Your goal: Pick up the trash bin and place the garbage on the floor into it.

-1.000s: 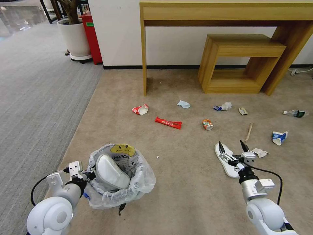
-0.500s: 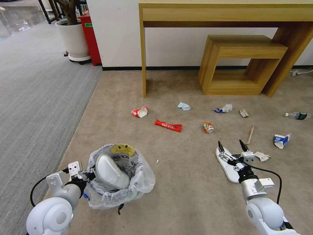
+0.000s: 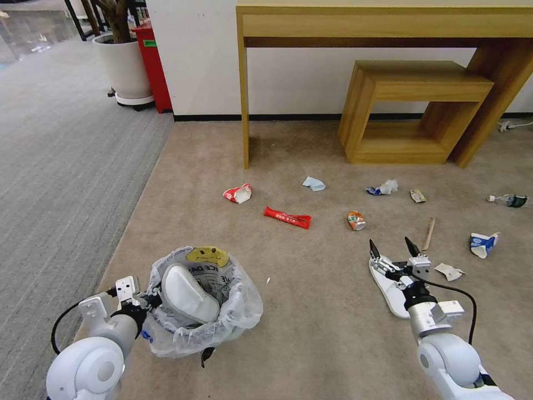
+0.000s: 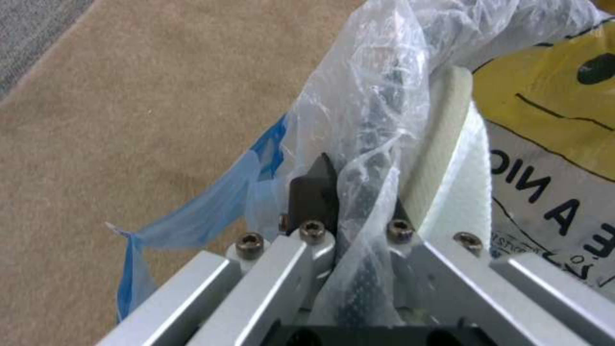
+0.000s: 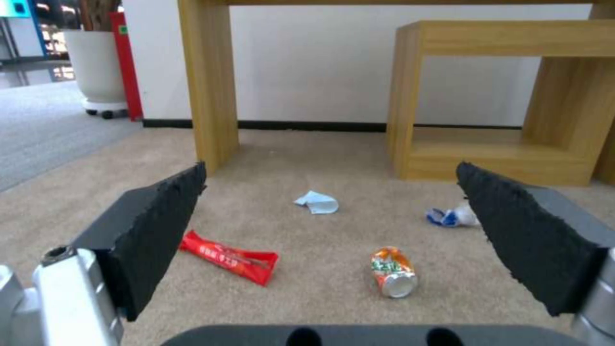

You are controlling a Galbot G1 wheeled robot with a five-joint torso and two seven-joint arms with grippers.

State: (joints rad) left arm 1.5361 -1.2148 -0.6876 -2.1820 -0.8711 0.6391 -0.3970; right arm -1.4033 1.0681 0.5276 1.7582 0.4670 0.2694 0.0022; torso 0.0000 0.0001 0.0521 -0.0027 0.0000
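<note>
The trash bin [image 3: 222,325], lined with a clear smiley-face bag, hangs low at my left with one white slipper [image 3: 189,294] inside. My left gripper [image 3: 145,303] is shut on the bin's rim and bag [image 4: 368,158]. My right gripper [image 3: 390,248] is open high in the air, pointing ahead; the second white slipper [image 3: 388,289] is on the floor [image 3: 311,339]. Garbage lies ahead: a long red wrapper [image 3: 287,217], a crushed can [image 3: 356,220], a red-white wrapper [image 3: 237,193], blue paper [image 3: 313,183], a wooden stick [image 3: 429,233], a blue-white carton [image 3: 482,244] and a clear bottle [image 3: 508,200]. The right wrist view shows the can [image 5: 392,272] and the red wrapper [image 5: 229,255] between the open fingers [image 5: 160,216].
A tall wooden desk [image 3: 383,25] and a low wooden shelf [image 3: 413,111] stand against the far wall. A white plant pot [image 3: 123,66] and a red bin [image 3: 154,64] stand at the back left, beside grey ribbed carpet [image 3: 61,166]. Crumpled paper [image 3: 448,271] lies right of the slipper.
The whole picture has shifted slightly, so the camera has moved. My right gripper stays open over the slipper; the left still holds the bin.
</note>
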